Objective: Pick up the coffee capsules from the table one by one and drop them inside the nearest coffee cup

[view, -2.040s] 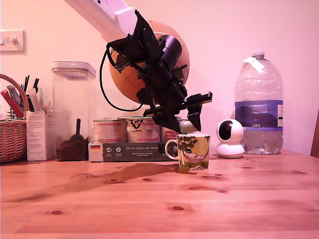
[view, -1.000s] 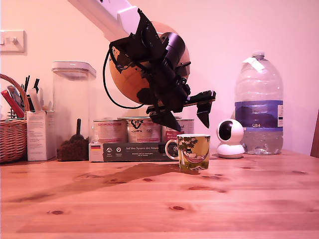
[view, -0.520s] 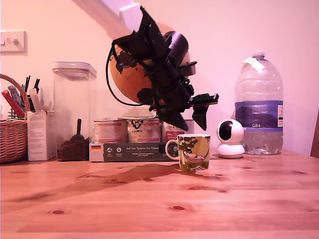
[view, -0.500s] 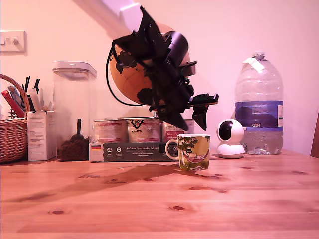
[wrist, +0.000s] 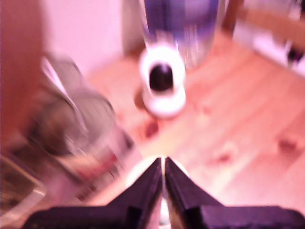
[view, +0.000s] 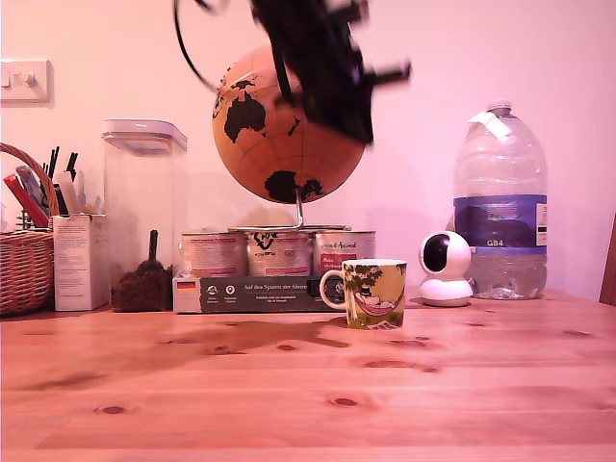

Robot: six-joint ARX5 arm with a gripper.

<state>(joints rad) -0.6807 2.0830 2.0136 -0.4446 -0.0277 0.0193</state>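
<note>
In the exterior view the gripper (view: 371, 101) is high up near the top edge, motion-blurred, in front of the orange globe (view: 284, 135) and well above the coffee cup (view: 372, 294); its fingers can't be read from here. The cup stands upright on the table (view: 308, 395), handle toward the exterior view's left, just in front of the metal tins (view: 274, 252) and near the small white camera (view: 445, 269), with the big water bottle (view: 499, 202) behind that. No capsule shows on the wood. Over to the wrist view, all smeared: the two dark fingers (wrist: 151, 187) sit pressed together with only a hairline gap, nothing between them, a pale round shape below them that is too blurred to name, white camera (wrist: 162, 82) and bottle (wrist: 183, 19) beyond.
</note>
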